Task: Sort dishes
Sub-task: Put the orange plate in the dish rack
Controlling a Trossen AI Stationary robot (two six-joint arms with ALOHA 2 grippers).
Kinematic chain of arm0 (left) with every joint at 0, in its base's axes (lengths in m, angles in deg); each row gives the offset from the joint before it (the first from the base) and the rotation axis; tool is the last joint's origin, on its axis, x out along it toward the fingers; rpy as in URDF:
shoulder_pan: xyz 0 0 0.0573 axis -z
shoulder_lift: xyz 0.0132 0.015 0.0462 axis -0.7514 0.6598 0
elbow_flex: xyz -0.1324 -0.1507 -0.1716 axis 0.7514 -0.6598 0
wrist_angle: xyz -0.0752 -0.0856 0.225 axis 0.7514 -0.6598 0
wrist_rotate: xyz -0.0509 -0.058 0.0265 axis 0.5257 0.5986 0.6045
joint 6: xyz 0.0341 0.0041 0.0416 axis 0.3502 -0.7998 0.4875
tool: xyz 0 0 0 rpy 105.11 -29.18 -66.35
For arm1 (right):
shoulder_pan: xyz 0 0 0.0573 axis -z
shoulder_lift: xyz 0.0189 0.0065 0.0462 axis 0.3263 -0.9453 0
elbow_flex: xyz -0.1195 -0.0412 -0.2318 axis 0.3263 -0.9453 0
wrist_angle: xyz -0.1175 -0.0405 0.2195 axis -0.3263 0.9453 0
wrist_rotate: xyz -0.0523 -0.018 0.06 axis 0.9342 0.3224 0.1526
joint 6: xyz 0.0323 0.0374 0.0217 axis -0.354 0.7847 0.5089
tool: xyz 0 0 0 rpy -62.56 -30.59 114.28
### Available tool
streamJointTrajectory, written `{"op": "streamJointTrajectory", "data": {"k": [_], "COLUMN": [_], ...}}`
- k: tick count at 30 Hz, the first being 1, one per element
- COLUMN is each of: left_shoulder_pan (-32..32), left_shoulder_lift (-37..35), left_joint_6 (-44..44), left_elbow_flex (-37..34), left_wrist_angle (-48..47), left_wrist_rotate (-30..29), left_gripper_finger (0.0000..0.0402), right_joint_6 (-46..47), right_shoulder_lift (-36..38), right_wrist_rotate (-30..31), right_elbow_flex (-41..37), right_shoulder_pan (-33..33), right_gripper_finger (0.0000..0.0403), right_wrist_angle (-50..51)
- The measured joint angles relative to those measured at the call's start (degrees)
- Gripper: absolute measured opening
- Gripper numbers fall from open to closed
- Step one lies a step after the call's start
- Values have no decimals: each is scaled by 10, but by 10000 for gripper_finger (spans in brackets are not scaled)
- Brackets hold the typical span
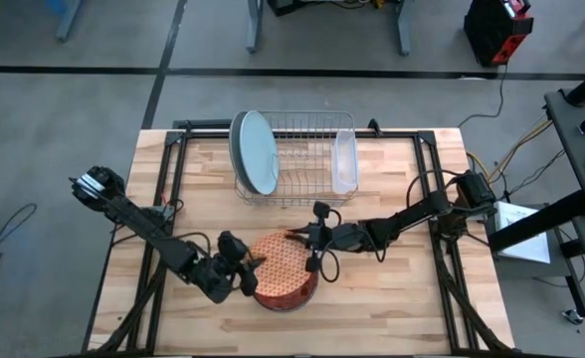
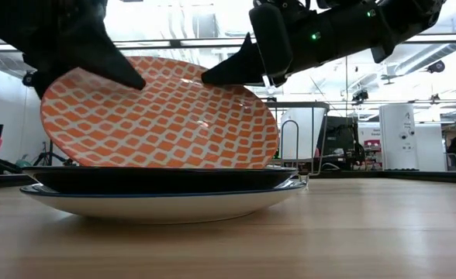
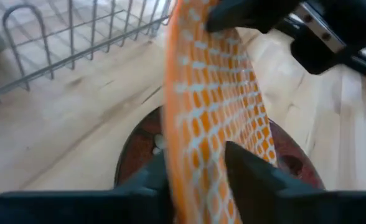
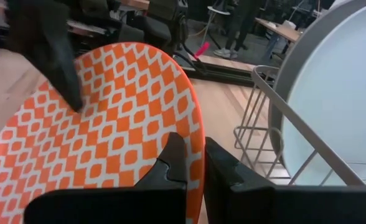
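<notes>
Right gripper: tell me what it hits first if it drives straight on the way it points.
The right gripper is shut on the rim of the orange-and-white plate, tilted up off the stack. Straight ahead lies that plate's own face, then probably the left gripper on the opposite rim, though depth is unclear.

Grey floor point(image 1: 103, 40), bright ceiling lights point(image 2: 189, 15), white cabinet point(image 2: 405, 137) behind.
</notes>
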Motion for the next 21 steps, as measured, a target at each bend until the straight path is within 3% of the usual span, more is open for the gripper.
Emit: {"op": "streamJointTrajectory", "data": {"k": [2,4,13,21], "left_shoulder_pan": [3,4,5,6], "left_shoulder_lift": [-3,-12,-33,-32], "left_joint_6": [-10,-25,32,146], "left_elbow_flex": [-3,-7,-8,47], "left_wrist_angle": [4,12,25,18], "left_wrist_rotate": [-2,-2,-42,-66], "left_gripper_finger": [42,20,13,11], "right_joint_6": [5,5,66,197], "right_shoulder_lift": [1,2,59,129], "right_wrist_rotate": [-1,-11,-19,-152], "right_elbow_flex": [0,0,-1,-2], "right_shoulder_pan": [-3,-5,-5,16], "right_gripper_finger": [10,26,133,191], "right_wrist_angle": [1,-3,85,242]}}
